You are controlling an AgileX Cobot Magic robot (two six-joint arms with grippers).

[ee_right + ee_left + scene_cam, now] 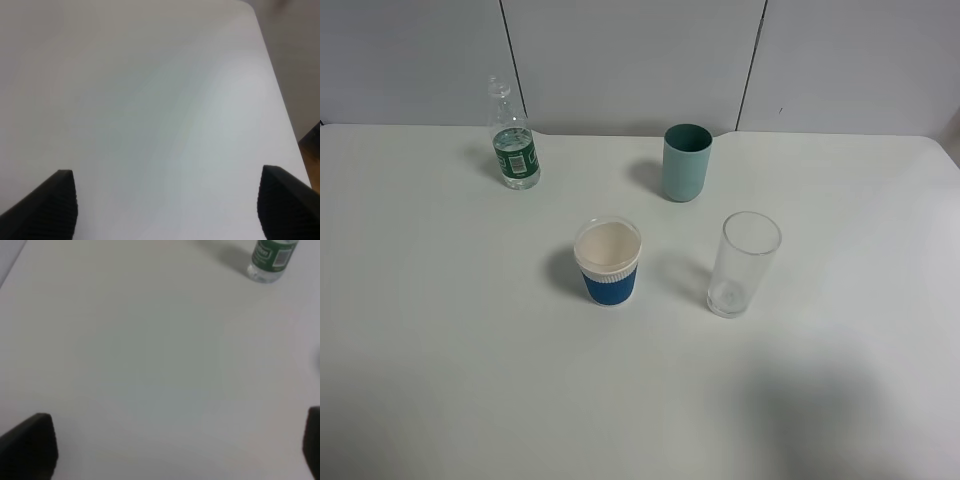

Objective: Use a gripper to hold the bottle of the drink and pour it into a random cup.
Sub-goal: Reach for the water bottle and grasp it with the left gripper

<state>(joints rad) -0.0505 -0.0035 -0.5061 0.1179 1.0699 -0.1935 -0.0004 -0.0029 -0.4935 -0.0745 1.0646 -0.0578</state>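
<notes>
The small clear bottle [514, 140] with a dark green label stands upright at the back left of the white table [440, 350]. Its base also shows in the left wrist view [270, 257], far ahead of the gripper. The teal-green cup [686, 161] stands upright at the back middle, empty side up. My left gripper [175, 450] is open and empty over bare table; only its black fingertips [30, 445] show. My right gripper [167, 207] is open and empty, black fingertips [47, 205] wide apart over bare table. Neither gripper shows in the exterior view.
A white cup with a blue sleeve [608, 261] stands in the middle of the table. A clear glass tumbler [743, 263] stands to its right. The right table edge [280, 100] shows in the right wrist view. A grey panelled wall [630, 60] runs behind.
</notes>
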